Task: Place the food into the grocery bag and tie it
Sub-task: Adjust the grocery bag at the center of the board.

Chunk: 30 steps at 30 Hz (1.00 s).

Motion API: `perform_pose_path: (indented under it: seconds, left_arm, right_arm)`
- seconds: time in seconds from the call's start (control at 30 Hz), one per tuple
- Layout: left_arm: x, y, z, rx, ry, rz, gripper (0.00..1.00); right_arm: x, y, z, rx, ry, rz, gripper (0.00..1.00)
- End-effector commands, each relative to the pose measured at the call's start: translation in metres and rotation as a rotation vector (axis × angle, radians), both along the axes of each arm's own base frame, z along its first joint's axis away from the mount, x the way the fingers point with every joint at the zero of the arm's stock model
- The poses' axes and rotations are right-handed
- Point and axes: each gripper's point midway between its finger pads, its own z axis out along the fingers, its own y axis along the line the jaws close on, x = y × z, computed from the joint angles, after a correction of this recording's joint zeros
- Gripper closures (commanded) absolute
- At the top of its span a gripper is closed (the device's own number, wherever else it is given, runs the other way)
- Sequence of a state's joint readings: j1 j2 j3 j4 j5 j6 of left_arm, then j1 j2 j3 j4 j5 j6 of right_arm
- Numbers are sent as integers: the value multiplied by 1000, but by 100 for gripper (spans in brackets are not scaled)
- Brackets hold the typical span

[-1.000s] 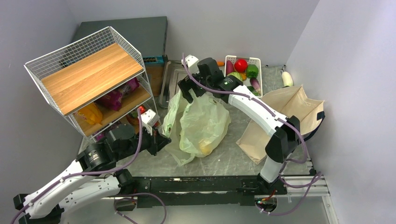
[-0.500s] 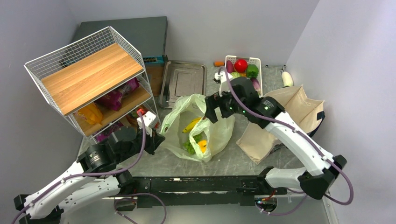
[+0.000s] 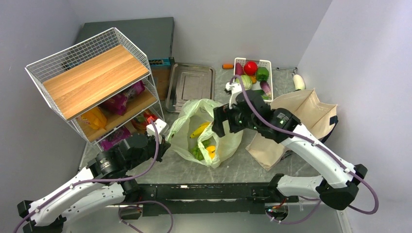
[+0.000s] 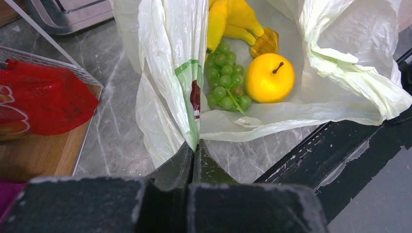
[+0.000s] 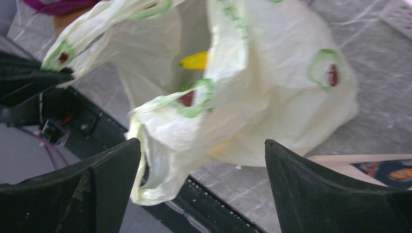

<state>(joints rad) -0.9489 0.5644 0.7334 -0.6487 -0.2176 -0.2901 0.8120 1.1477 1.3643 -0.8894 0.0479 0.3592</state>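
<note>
Left pincer is pressed together on a pleat of the grocery bag at its near-left rim, well above the table just beside the wire rack. The right pincer stands wide apart at the bag's right rim. A crumpled fold lies between its fingers, and neither visibly presses on it.

The bag lies on the surface with its mouth gaping between the two arms. Inside are bananas, green grapes and a round yellow fruit.

The bag's bottom is just beside the black rail at the near edge. A metal tray meets its back rim. A beige tote leaves only a narrow strip of bare surface on the right.
</note>
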Motion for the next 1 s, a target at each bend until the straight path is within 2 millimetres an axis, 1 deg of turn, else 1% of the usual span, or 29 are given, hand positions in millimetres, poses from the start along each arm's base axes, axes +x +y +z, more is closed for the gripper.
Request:
perform_pose_path:
  seconds: [0.0,0.1,0.17,0.2,0.23,0.37,0.47,0.53,0.57,0.67,0.73,0.8,0.83,0.87,0.9,0.93,0.97]
  left_arm:
    - [6,0,8,-15,-42,14,100]
    - [6,-1,10,-18,-47,11,100]
    - [7,-1,10,-15,-47,14,100]
    - [6,0,9,-13,-46,14,100]
    - [6,0,9,-12,-43,14,100]
    - [5,-1,9,-21,-46,8,100]
    - [5,-1,8,-14,-45,9,100]
    - [5,-1,8,-13,-40,8,100]
    - [5,-2,8,-13,-40,5,100]
    - [5,-1,8,-12,-40,7,100]
    - [5,-1,8,-16,-41,7,100]
    - [5,-2,9,-19,-42,4,100]
    - [4,-2,9,-21,-42,3,100]
    - [5,-2,9,-21,-42,3,100]
    - [5,-2,9,-21,-41,3,100]
    - [4,-2,8,-19,-40,2,100]
    - [5,-3,9,-21,-40,1,100]
  right_arm:
    - [-14,26,-1,28,17,-13,2]
    - [-14,34,-13,37,27,-45,6]
    - [-10,33,-21,36,30,-86,12]
    - [-7,31,-25,30,27,-111,16]
    - [-4,28,-28,22,19,-135,23]
    - [7,14,-33,-26,-15,-214,56]
    - [7,4,-30,-58,-28,-236,75]
    - [4,-6,-25,-62,-45,-244,81]
    - [2,-12,-22,-65,-55,-248,86]
    - [-5,-35,-17,-71,-80,-278,93]
    - [-12,-49,-19,-73,-83,-288,94]
    - [-19,-62,-25,-79,-70,-302,94]
    - [-23,-65,-27,-75,-59,-301,87]
    - [-26,-69,-30,-76,-47,-303,68]
    - [-29,-72,-31,-72,-38,-309,48]
    - [-32,-73,-31,-67,-31,-311,33]
    - [-33,-74,-28,-54,-29,-312,23]
